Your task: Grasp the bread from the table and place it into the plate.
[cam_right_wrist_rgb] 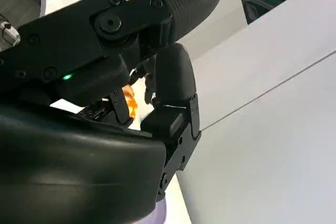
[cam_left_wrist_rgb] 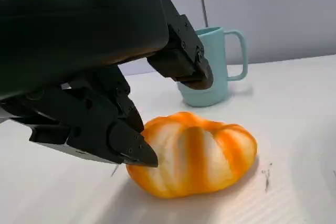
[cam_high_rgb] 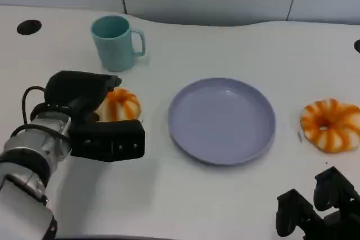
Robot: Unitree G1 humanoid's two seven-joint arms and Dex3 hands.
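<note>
1. On the white table (cam_high_rgb: 185, 200), seen from the head view, the lavender plate (cam_high_rgb: 222, 121) sits mid-table with nothing in it, so placing is still to do. One orange-and-white striped bread (cam_high_rgb: 119, 105) lies left of the plate, near a teal mug (cam_high_rgb: 116, 42); a second bread (cam_high_rgb: 331, 125) lies right of the plate. The left hand (cam_high_rgb: 93, 119) is at the near bread, while the right hand (cam_high_rgb: 320, 212) waits raised, well apart from both.
2. From the left wrist view, the fingers (cam_left_wrist_rgb: 121, 140) stand spread around the bread (cam_left_wrist_rgb: 194, 153), one tip touching its side, another above it; the loaf rests on the table, not lifted. It looks glossy, plump and ridged.
3. From the right wrist view, the right hand's fingers (cam_right_wrist_rgb: 173, 98) are curled in, holding nothing.
</note>
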